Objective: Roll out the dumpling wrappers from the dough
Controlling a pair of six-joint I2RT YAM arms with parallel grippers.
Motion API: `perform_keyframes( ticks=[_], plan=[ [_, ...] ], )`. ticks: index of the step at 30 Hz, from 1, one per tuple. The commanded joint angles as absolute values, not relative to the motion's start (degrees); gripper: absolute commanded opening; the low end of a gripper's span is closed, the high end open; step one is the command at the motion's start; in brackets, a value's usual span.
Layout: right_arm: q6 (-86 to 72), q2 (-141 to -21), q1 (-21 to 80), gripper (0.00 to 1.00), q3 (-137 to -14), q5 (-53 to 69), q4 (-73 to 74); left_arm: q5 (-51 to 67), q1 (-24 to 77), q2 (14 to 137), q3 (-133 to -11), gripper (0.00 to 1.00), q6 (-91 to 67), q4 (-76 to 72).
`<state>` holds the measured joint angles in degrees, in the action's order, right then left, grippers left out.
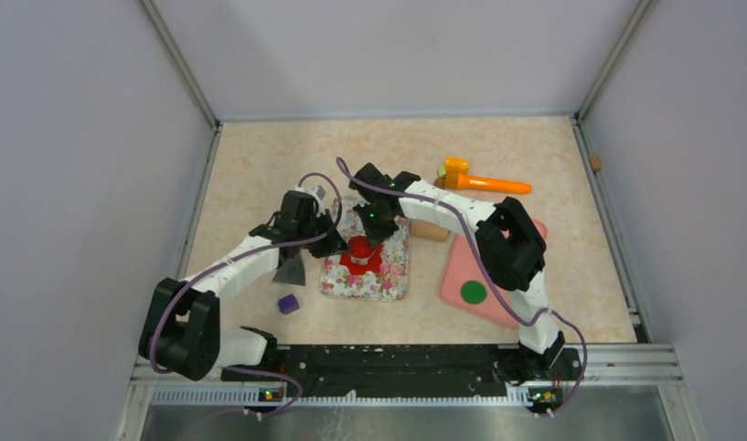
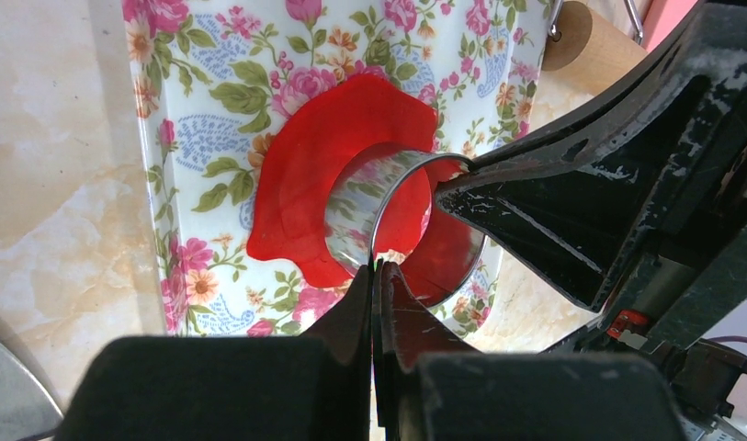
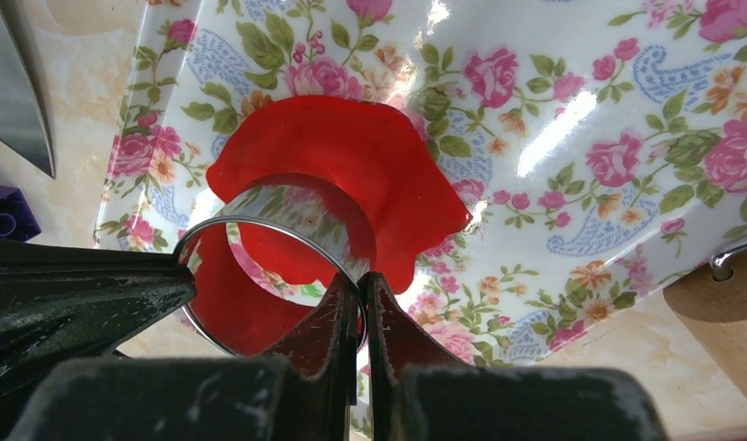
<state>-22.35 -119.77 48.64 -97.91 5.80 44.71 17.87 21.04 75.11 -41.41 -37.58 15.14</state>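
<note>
A flattened sheet of red dough point(image 2: 305, 165) point(image 3: 351, 147) lies on the floral tray point(image 1: 388, 276). A shiny metal ring cutter point(image 2: 351, 216) point(image 3: 287, 207) is held just above the dough point(image 1: 362, 261). My left gripper point(image 2: 376, 268) point(image 1: 337, 243) is shut on the ring's thin wall at one side. The right gripper point(image 3: 362, 280) point(image 1: 377, 225) is shut on the wall at the opposite side. Red clay shows inside the ring, and so does part of its edge. One separate dumpling wrapper is in view.
A wooden rolling pin point(image 1: 429, 230) point(image 2: 585, 37) lies just right of the tray. A pink board point(image 1: 493, 276) with a green wrapper point(image 1: 473, 292) is further right, an orange tool point(image 1: 484, 181) behind. A grey scraper point(image 1: 289, 268) and purple block point(image 1: 288, 303) sit left.
</note>
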Motion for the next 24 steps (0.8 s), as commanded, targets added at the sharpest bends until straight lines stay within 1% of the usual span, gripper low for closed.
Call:
perform_keyframes(
  ticks=[1, 14, 20, 24],
  plan=[
    [-22.5, -119.8, 48.9, 0.0, -98.2, 4.9, 41.0, 15.0, 20.6, 74.1, -37.9, 0.0, -37.2, 15.5],
    [-20.7, -122.8, 48.9, 0.0, -96.0, 3.0, 39.7, 13.1, 20.6, 77.2, -33.4, 0.0, -36.4, 8.9],
    [-21.1, -123.6, 49.0, 0.0, -94.8, 2.5, 38.3, 11.2, 20.5, 77.3, -29.7, 0.0, -37.0, 10.1],
    [-20.7, -123.5, 49.0, 0.0, -96.3, 4.2, 37.9, 8.2, 20.5, 76.0, -27.3, 0.0, -37.5, 13.1]
  ],
)
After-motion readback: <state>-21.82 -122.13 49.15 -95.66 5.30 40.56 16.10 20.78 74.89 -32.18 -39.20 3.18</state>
